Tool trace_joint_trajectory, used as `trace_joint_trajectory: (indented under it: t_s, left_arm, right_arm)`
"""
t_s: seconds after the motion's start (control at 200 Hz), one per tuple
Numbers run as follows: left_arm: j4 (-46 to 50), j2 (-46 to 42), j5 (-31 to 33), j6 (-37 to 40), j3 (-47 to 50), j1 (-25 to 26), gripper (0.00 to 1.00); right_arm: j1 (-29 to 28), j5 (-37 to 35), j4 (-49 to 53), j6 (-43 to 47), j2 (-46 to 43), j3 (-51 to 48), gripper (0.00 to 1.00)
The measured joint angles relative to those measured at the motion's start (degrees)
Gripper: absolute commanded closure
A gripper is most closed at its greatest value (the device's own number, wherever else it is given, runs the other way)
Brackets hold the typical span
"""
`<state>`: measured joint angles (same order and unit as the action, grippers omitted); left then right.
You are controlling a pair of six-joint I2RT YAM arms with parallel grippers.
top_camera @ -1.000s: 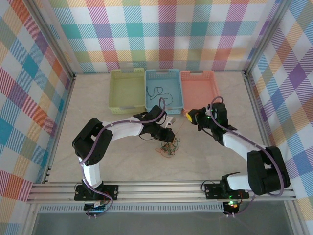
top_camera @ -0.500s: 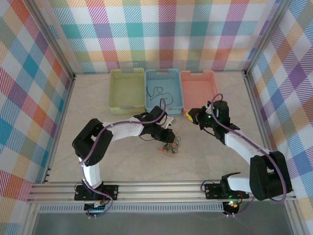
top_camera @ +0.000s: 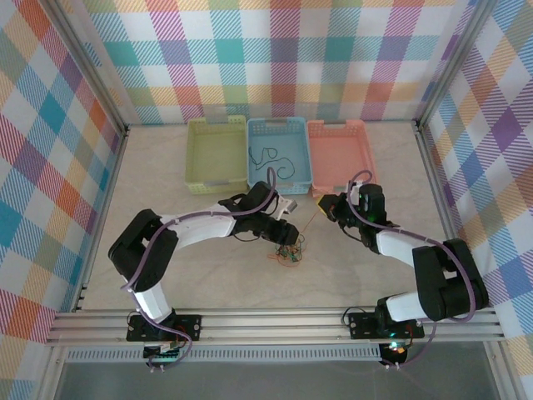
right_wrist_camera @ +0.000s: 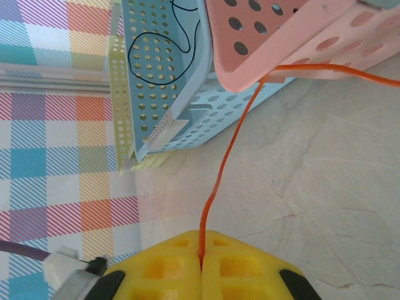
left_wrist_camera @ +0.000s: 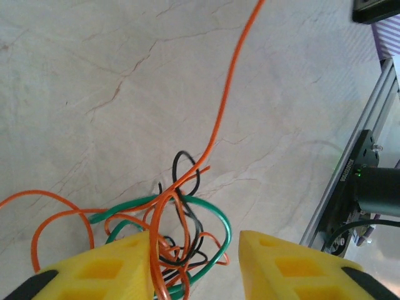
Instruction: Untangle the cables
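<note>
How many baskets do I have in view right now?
3, side by side in a row at the back: the green basket on the left, the blue basket in the middle, the pink basket on the right. None seems hidden.

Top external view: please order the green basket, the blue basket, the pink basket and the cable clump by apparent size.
1. Green basket, blue basket, pink basket: nearly alike in size, so not ranked.
2. Cable clump: clearly smallest.
</note>
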<state>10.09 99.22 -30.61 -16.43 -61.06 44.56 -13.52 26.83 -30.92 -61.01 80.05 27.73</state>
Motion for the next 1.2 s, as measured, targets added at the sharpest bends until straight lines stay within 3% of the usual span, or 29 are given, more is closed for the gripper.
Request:
trace_joint_trajectory:
  t_s: [0.15,0.455,0.75,1.205]
  left_arm:
    - [3.1,-1.9,2.5,1.0,-2.4,0.0,0.46]
    - [8.5,0.5,10.4,5.7,-14.8,2.9,0.47]
    - [12.6,10.1,10.8,8.5,-21.4,3.3,0.51]
    - [14.7,14.0,10.8,13.3,-26.1,3.3,0.57]
  right_arm:
    - [0.0,-0.3,-1.0,1.6,-0.9,-0.7,1.00]
    - [0.0,-0.8,-4.2,2.4,-2.8,-1.5,1.00]
    - [0.0,-0.8,-5.7,2.5,-1.4,-1.7,1.00]
    - [0.0,-0.6,-7.7,2.4,-0.7,-1.8,1.00]
